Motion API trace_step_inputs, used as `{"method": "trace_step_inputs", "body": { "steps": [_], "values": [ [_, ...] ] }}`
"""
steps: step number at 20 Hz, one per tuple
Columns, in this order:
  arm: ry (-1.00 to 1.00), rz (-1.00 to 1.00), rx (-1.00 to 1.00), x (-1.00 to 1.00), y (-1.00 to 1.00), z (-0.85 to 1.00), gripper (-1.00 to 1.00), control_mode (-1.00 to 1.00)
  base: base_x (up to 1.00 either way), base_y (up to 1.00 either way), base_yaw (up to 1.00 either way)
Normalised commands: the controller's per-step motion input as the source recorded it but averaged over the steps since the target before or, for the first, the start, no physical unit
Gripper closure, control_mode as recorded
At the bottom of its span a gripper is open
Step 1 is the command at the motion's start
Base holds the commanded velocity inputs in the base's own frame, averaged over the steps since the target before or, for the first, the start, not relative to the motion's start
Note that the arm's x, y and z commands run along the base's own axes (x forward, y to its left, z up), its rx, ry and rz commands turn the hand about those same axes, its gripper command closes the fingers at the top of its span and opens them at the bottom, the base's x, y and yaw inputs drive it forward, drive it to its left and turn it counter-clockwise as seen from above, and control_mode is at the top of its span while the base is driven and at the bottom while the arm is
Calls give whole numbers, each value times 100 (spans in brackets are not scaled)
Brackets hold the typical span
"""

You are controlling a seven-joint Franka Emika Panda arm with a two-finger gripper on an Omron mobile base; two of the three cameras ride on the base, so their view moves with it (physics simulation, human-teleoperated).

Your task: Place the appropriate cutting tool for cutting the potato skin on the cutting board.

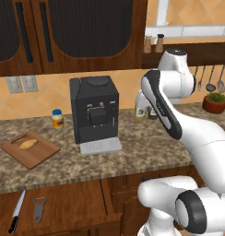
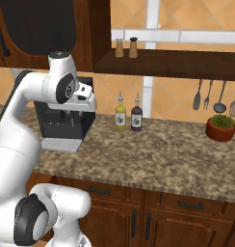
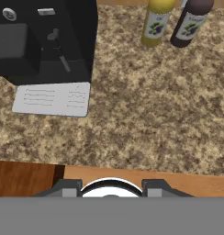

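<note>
The reddish-brown cutting board [image 1: 40, 154] lies on the counter at the far left, with the tan potato [image 1: 28, 144] resting on it. The grey peeler [image 1: 39, 208] shows in the lower left, below the counter's front edge, beside the black-handled knife [image 1: 16, 211]. My gripper [image 3: 111, 188] hangs above the counter's front edge, right of the coffee machine and far to the right of the board and the peeler. Its fingertips [image 3: 70, 188] stand wide apart, open, with nothing between them. In the right base view my hand [image 2: 83, 99] sits in front of the coffee machine.
A black coffee machine [image 1: 94, 110] with a grey drip tray stands mid-counter, and a blue-lidded jar [image 1: 57, 118] sits to its left. A yellow bottle [image 2: 120, 116] and a dark bottle [image 2: 137, 118] stand by the wall. Farther right are a potted plant [image 2: 220, 127] and hanging utensils [image 2: 213, 96].
</note>
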Motion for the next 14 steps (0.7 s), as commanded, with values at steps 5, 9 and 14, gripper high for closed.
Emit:
{"method": "trace_step_inputs", "body": {
  "steps": [5, 9, 14],
  "values": [
    [0, 1, 0, -63, 23, -11, -100, -100, 0, 0, 0],
    [0, 0, 0, -100, 98, -34, -100, -100, 0, 0, 0],
    [1, 0, 0, -76, 100, -38, -100, -100, 0, 0, 0]
  ]
}}
